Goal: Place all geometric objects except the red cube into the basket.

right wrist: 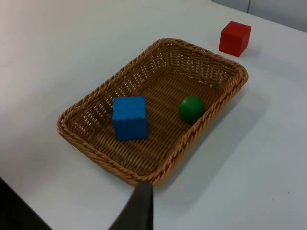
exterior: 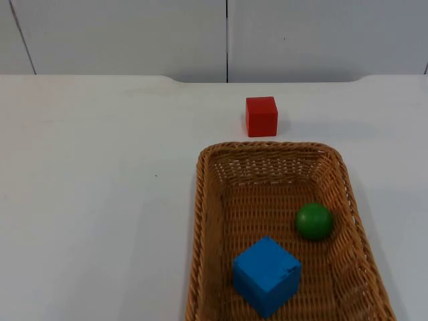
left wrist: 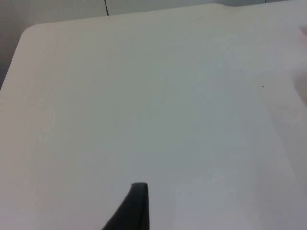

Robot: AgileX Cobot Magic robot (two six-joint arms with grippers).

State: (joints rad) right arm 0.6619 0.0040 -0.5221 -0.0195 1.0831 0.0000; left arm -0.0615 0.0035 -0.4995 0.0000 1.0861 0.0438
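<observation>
1. Basket (exterior: 208,221): woven wicker, lying on the white desk (exterior: 93,200) toward its near edge, long side running away from the grey partition wall (exterior: 134,33).
2. Blue cube (exterior: 266,275): inside the basket, at its near end.
3. Green ball (exterior: 313,221): inside the basket, close to its right wall, apart from the blue cube.
4. Red cube (exterior: 261,116): on the desk just beyond the basket's far rim, not touching it.
5. Left gripper (left wrist: 135,206): over bare desk; I cannot tell how its fingers stand.
6. Right gripper (right wrist: 139,207): above the desk beside the basket's corner; finger state cannot be told.
</observation>
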